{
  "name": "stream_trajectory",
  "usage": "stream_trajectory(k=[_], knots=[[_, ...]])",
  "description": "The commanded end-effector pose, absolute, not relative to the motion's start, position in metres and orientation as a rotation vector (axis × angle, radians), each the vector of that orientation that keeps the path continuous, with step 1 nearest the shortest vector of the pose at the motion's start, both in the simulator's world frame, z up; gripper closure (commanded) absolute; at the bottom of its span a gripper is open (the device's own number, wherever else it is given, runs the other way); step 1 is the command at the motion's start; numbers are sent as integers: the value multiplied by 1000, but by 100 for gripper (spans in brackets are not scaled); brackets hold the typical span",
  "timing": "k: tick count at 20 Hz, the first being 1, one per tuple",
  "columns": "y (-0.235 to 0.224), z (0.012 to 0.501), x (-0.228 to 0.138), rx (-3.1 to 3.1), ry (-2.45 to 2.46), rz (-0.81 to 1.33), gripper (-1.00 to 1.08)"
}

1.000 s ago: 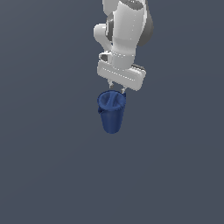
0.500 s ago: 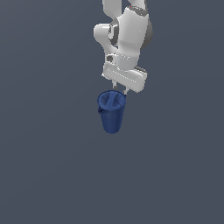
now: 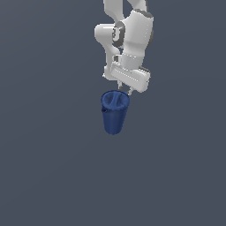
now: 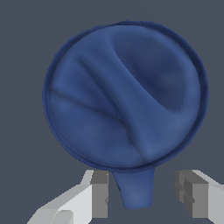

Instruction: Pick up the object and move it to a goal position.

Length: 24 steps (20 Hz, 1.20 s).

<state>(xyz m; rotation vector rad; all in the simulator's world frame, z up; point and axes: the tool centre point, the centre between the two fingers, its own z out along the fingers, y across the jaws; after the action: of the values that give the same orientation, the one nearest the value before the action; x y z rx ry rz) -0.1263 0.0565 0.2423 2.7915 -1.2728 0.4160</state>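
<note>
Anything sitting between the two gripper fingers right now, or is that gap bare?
Not bare: in the wrist view a small lip of the blue cup sticks out between the open gripper's fingers, which stand apart from it on either side.

The cup [image 3: 114,112] is dark blue (inside too), the gripper [image 4: 142,194] white with grey pads.

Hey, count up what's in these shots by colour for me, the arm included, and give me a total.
Dark blue: 1, the cup-like container.
White and grey: 1, the robot arm with its gripper.
Total: 2.
</note>
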Motion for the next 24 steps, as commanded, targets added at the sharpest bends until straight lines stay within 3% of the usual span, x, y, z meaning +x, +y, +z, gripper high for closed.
stream_trajectory(k=[1,24], knots=[[59,231,-134,2768,-1322,407,-20],[70,220,-137,2737,-1448,477,-20]])
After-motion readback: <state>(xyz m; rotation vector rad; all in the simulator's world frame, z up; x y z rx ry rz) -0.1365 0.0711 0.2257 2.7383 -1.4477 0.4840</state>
